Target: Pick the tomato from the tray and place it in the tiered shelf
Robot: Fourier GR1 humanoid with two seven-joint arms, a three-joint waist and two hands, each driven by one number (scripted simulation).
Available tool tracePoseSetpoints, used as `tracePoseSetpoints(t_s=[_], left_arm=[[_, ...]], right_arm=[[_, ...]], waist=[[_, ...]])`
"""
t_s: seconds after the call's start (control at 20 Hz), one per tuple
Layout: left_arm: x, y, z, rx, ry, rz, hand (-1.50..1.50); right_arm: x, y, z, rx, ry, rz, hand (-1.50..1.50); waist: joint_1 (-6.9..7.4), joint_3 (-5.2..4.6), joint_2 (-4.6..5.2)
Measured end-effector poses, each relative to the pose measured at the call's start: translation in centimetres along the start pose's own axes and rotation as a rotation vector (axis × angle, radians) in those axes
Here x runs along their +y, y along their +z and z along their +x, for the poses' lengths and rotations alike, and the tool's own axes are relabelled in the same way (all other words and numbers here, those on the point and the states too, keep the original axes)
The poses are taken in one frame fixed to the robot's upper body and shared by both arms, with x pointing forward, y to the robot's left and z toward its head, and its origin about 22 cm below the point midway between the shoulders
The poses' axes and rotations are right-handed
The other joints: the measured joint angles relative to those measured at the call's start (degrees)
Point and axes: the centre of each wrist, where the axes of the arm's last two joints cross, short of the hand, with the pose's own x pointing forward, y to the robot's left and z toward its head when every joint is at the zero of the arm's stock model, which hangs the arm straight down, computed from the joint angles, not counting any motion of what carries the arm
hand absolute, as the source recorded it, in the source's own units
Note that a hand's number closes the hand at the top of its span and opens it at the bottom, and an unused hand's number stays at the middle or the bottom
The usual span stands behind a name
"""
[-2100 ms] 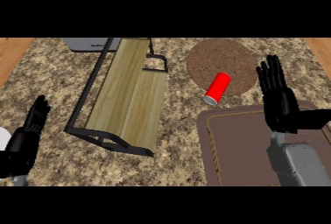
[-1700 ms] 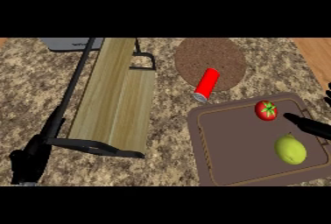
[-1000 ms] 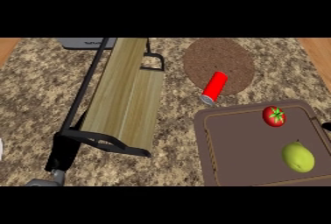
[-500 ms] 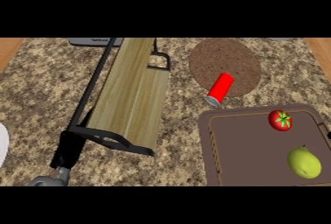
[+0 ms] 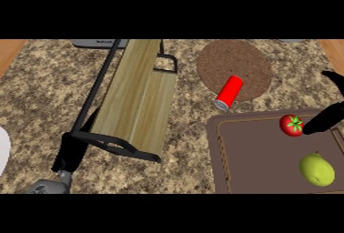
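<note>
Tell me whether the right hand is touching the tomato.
Touching, as far as the head view shows: a dark fingertip of the right hand meets the right side of the tomato on the tray, with no gap visible.

The tomato [image 5: 292, 125] is small, round and red with a green star-shaped stem cap facing up. It sits in the brown tray [image 5: 255, 154], near the far right corner. The tiered shelf [image 5: 138, 100] has pale wooden boards in a black frame, standing well to the tray's left.
</note>
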Motion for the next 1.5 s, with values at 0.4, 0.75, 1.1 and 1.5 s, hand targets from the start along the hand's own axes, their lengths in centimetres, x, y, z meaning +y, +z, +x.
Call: tracePoseSetpoints(t_s=[0.4,0.75,1.1,1.5], left_arm=[[0.2,0.3,-0.2,0.001,0.009,0.018,0.0],[0.2,0.5,-0.9,-0.009,0.013,0.024,0.0],[0.4,0.2,-0.7,0.001,0.011,0.022,0.0],[-0.2,0.7,-0.6,0.003,0.01,0.018,0.0]], right_arm=[[2.9,-1.4,4.0,0.034,0.017,0.092,-1.5],[5.0,-1.7,4.8,0.074,0.062,0.095,-1.5],[5.2,-2.1,3.4,0.113,0.116,0.061,-1.5],[6.9,-3.2,2.3,0.153,0.17,0.077,-1.5]], waist=[[-0.76,0.05,-0.18],[-1.37,0.14,-0.38],[-1.62,0.17,-0.4],[-1.48,0.13,-0.35]])
